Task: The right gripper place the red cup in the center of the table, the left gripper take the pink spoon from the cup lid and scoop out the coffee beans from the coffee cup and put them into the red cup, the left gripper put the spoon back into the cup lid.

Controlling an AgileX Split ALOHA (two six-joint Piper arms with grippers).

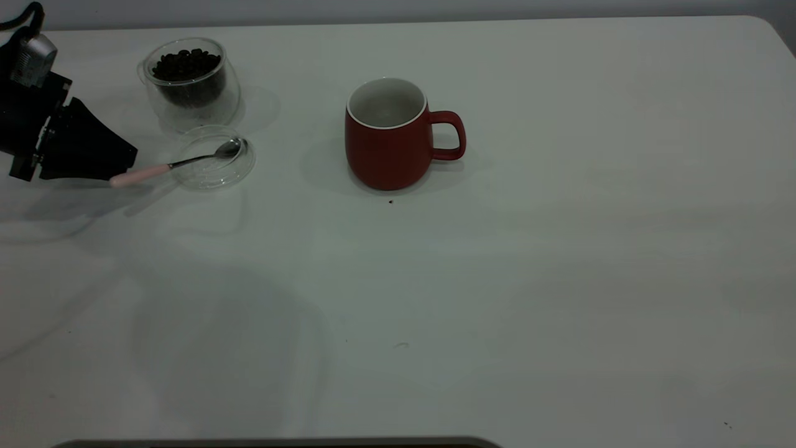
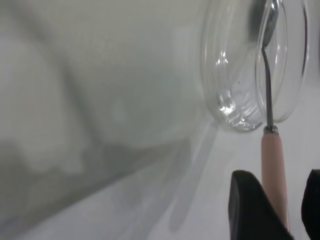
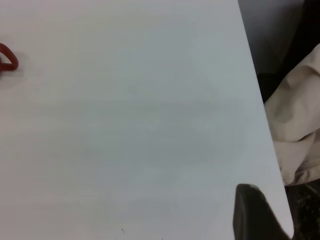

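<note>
The red cup [image 1: 388, 146] stands upright near the middle of the table [image 1: 497, 280], handle pointing right; its handle [image 3: 7, 57] also shows in the right wrist view. The coffee cup [image 1: 191, 84] at the back left holds coffee beans [image 1: 186, 62]. In front of it lies the cup lid [image 1: 214, 177] [image 2: 235, 115]. The pink spoon [image 1: 168, 167] [image 2: 274, 165] has its bowl in the lid and its handle sticking out left. My left gripper [image 1: 127, 163] [image 2: 278, 175] is open, its jaws either side of the handle's end. My right gripper [image 3: 260, 220] hangs over the table's right edge.
A small dark speck [image 1: 390, 201] lies just in front of the red cup. Beyond the table's right edge hangs a beige cloth [image 3: 300, 130]. Wide bare tabletop spreads right of and in front of the red cup.
</note>
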